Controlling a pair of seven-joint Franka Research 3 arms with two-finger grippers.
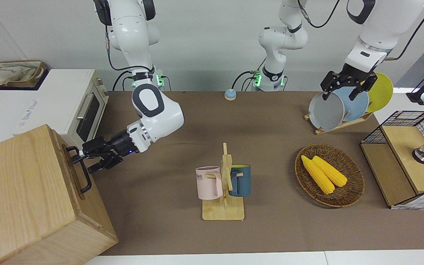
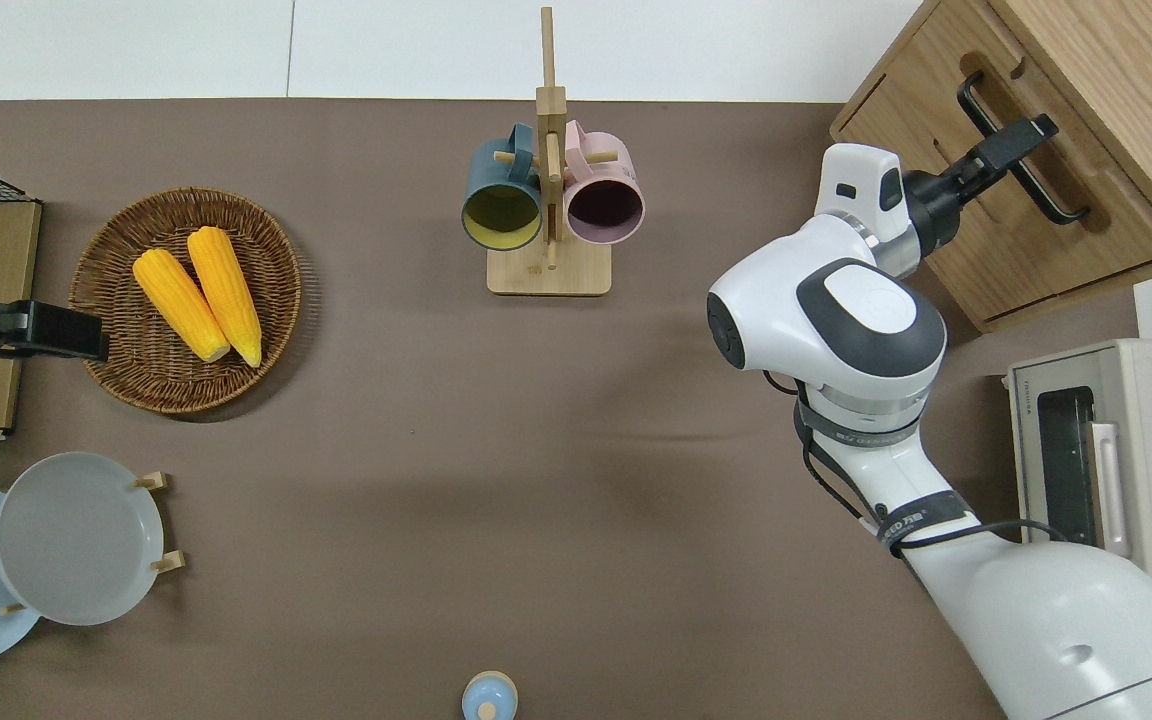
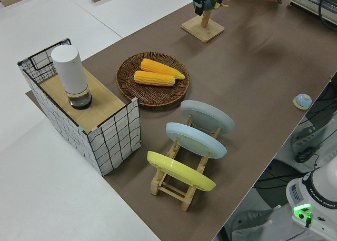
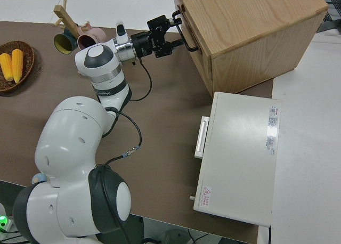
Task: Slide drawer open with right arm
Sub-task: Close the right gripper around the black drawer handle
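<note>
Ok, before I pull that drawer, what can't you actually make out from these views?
- Whether the right end effector has closed on the drawer handle: its fingers straddle the bar in every view, and none shows contact.
- Inside of the drawer: hidden by its own front in the overhead view.
- Left end effector: parked; fingers overlap the plates in the front view, and the overhead view's edge cuts it off.

Large pale box cabinet (image 1: pixel 20 198): light wood, visible grain, matt; its wide shallow drawer (image 2: pixel 1011 200) of the same wood carries a smooth black metal bar handle (image 1: pixel 83 173). Brown surface (image 1: pixel 271 221): matt, cloth-like covering. White jointed right arm (image 2: pixel 836 330): glossy plastic shell, with matt black right gripper (image 1: pixel 87 159).
</note>
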